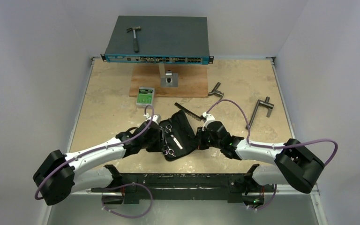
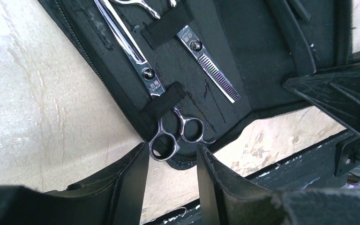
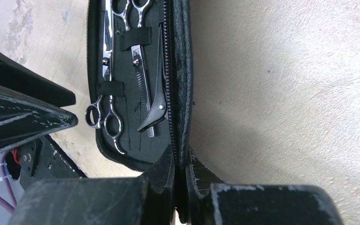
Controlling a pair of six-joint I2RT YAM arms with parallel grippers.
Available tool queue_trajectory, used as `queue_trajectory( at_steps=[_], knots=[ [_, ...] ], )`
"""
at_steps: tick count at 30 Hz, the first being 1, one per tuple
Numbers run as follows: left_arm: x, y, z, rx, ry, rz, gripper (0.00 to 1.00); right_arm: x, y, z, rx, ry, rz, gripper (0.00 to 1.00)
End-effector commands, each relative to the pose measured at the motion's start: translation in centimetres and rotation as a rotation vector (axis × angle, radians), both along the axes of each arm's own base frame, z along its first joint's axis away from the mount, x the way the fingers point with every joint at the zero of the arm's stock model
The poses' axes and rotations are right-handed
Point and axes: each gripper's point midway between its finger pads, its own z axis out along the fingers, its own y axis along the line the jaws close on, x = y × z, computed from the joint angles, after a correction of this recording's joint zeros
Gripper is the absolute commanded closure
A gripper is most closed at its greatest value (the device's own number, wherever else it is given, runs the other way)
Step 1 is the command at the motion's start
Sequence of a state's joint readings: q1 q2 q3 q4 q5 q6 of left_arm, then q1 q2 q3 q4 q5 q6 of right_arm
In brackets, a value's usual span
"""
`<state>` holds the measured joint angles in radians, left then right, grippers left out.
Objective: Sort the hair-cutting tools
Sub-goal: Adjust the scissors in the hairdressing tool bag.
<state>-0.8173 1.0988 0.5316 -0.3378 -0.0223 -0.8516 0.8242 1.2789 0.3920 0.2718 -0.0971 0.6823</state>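
The open case [image 1: 176,136] lies mid-table. In it, two scissors [image 2: 143,70] lie side by side under straps, with a hair clip [image 3: 155,101] beside them near the zip. A comb [image 1: 187,111] lies just behind the case. Two T-handle tools [image 1: 261,110] lie behind and to its right, and a handheld tester [image 1: 145,96] behind and to its left. Farther behind the case stands a network switch [image 1: 158,40] with a hammer [image 1: 134,36] on it.

Soft, even light; wrist views blur up close, glare on the scissors [image 2: 147,72].
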Motion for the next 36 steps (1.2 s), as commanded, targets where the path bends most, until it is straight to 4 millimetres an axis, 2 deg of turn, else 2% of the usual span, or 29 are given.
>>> queue_trajectory(
  at_steps=[1, 11, 19, 25, 32, 36],
  knots=[
    [-0.2, -1.2, -0.3, -0.010, 0.003, -0.042, 0.59, -0.5, 0.5, 0.2, 0.025, 0.001, 0.020, 1.00],
    [-0.8, -3.0, -1.3, -0.024, 0.048, -0.071, 0.59, -0.6, 0.5, 0.1, 0.030, 0.002, 0.024, 1.00],
    [-0.4, -4.0, -1.3, -0.039, 0.048, -0.075, 0.59, -0.9, 0.4, 0.1, 0.039, 0.006, 0.026, 1.00],
    [-0.3, -4.5, -2.2, -0.031, 0.067, -0.079, 0.59, -1.2, 0.4, 0.1, 0.042, 0.008, 0.028, 1.00],
    [0.7, -6.5, -0.8, -0.101, 0.028, -0.090, 0.59, -1.4, 0.6, 0.0, 0.043, 0.013, 0.035, 1.00],
    [1.2, -7.2, -0.8, -0.099, 0.029, -0.097, 0.60, -1.5, 0.7, 0.0, 0.042, 0.014, 0.038, 1.00]
  ],
)
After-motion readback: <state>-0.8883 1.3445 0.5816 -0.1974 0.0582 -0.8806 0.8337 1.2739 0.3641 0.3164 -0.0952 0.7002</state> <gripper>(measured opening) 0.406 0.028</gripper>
